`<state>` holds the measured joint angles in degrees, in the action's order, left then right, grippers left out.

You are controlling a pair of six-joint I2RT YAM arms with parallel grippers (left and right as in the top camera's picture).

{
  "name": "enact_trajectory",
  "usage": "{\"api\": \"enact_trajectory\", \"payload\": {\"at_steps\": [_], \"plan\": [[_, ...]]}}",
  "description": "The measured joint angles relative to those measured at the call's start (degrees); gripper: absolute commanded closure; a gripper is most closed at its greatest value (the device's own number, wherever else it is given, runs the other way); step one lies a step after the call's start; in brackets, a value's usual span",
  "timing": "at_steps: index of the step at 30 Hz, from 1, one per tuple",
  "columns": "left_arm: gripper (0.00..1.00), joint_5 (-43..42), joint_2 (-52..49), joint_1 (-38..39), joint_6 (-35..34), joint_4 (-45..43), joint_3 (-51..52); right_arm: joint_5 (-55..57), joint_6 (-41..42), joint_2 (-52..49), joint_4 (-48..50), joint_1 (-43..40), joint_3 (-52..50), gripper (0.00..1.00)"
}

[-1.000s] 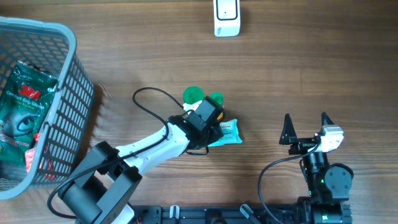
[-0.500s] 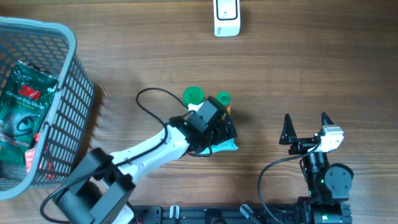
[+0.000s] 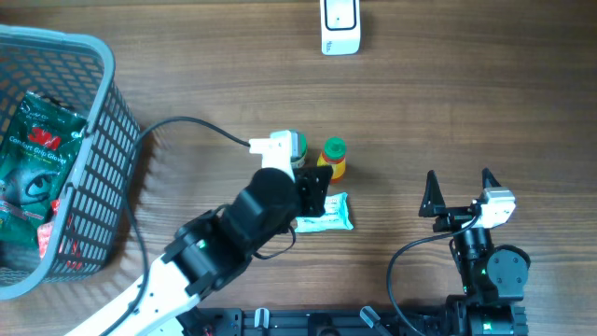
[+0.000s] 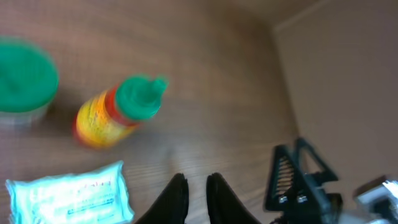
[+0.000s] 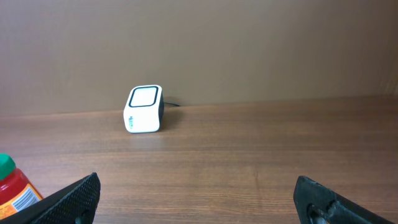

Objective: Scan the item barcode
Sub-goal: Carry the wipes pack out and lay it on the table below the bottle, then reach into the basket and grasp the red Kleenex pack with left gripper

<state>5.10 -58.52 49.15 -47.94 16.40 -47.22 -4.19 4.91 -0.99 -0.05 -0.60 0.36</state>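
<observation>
A teal packet [image 3: 328,212] lies flat on the wooden table, at the lower left in the left wrist view [image 4: 68,194]. My left gripper [image 3: 315,187] hovers high above and behind it, its jaws [image 4: 198,186] drawn almost together with nothing between them. A yellow-orange bottle with a green cap [image 3: 333,159] [image 4: 115,112] and a green-lidded tub [image 3: 297,145] [image 4: 25,78] stand just beyond. The white scanner [image 3: 340,26] [image 5: 144,109] sits at the far edge. My right gripper [image 3: 459,191] [image 5: 199,199] rests wide open at the near right, empty.
A grey mesh basket [image 3: 98,56] at the left holds a dark green package [image 3: 37,149]. The left arm's black cable [image 3: 187,121] loops over the table between basket and tub. The right gripper [image 4: 298,180] shows in the left wrist view's lower right.
The left gripper let go of the teal packet, rose off it and drew its jaws nearly together again. The packet now lies free on the table. The right arm stayed still.
</observation>
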Motion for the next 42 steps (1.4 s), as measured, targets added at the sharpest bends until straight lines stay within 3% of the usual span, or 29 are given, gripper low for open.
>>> {"api": "enact_trajectory", "payload": {"at_steps": [4, 6, 10, 16, 20, 25, 27, 29, 32, 35, 37, 42], "plan": [[0.65, 9.81, 3.69, -0.74, 7.04, -0.09, -2.54, 0.00, 0.00, 0.00, 0.00, 0.00, 0.00, 0.00], [0.63, 15.54, 4.00, -3.30, 10.99, -0.11, -5.97, 0.00, 0.00, 0.00, 0.00, 0.00, 0.00, 0.00], [0.63, 24.17, 4.15, -14.16, 17.42, 0.24, -14.64, 0.02, 0.00, 0.00, 0.00, 0.00, 0.00, 0.00], [0.57, 28.26, 4.13, -35.32, 19.47, 6.08, -25.16, 0.02, 0.00, 0.00, 0.00, 0.00, 0.00, 0.00], [0.50, 28.06, 0.72, -53.37, 18.51, 13.40, -28.33, 0.00, 0.00, 0.00, 0.00, 0.00, 0.00, 0.00], [0.46, 15.50, -10.08, -74.16, 11.50, 21.44, -28.68, 0.00, -0.02, 0.00, 0.00, 0.00, 0.00, 0.00], [0.34, 10.05, -14.27, -79.28, 9.42, 23.82, -28.65, 0.00, -0.02, 0.00, 0.00, 0.00, 0.00, 0.00], [0.30, 6.49, -17.62, -83.67, 8.20, 26.14, -28.68, 0.02, 0.00, 0.00, 0.00, 0.00, 0.00, 0.00], [0.08, 4.39, -23.02, -87.65, 6.97, 30.32, -28.68, 0.00, -0.02, 0.00, 0.00, 0.00, 0.00, 0.00], [0.00, 3.50, -26.99, -89.59, 4.17, 34.14, -28.68, 0.02, 0.00, 0.00, 0.00, 0.00, 0.00, 0.00], [0.02, 3.26, -29.40, -91.08, 2.56, 35.71, -28.68, 0.00, -0.02, 0.00, 0.00, 0.00, 0.00, 0.00], [0.28, 3.04, -33.57, -93.57, 0.74, 38.29, -28.68, 0.02, 0.00, 0.00, 0.00, 0.00, 0.00, 0.00]]}}
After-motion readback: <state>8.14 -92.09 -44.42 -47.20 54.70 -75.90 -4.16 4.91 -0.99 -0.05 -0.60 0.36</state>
